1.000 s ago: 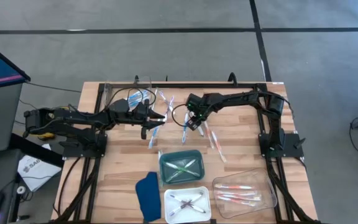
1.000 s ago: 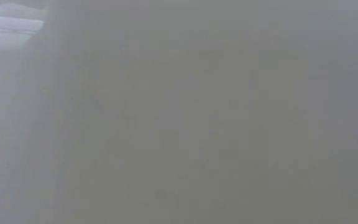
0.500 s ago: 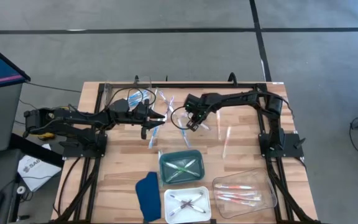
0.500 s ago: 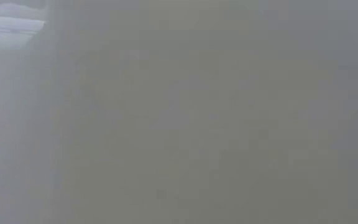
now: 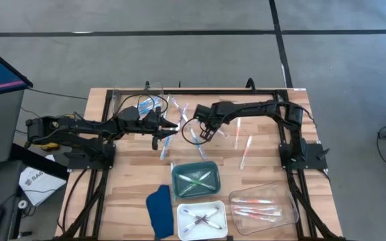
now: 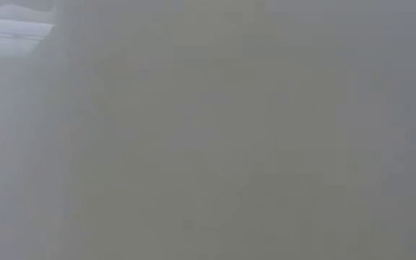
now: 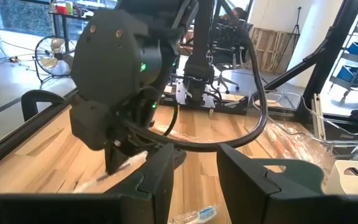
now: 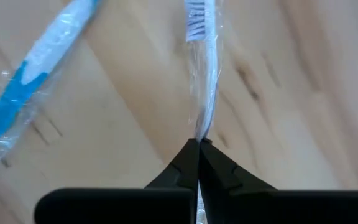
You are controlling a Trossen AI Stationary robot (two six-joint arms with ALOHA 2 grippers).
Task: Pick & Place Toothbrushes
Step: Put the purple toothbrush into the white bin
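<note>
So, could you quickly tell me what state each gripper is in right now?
Left gripper: fingers apart, nothing visibly between them.
Right gripper: shut on a wrapped toothbrush, pinched at the fingertips.

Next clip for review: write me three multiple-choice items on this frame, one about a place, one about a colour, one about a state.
1. Where is the green tray?
A. on the table, just behind the white tray
B. at the far right corner
C. on the floor

2. What colour is the handle of the toothbrush that lies beside the right pincer?
A. red
B. blue
C. black

3. How does the right pincer stand?
A. wide open over a bare board
B. shut on a wrapped toothbrush
C. shut on the cloth

Answers:
1 A: the high view shows both near the table's front, green one farther back.
2 B: the right wrist view shows blue under the wrapper.
3 B: in that view the fingers meet on the brush's handle.
</note>
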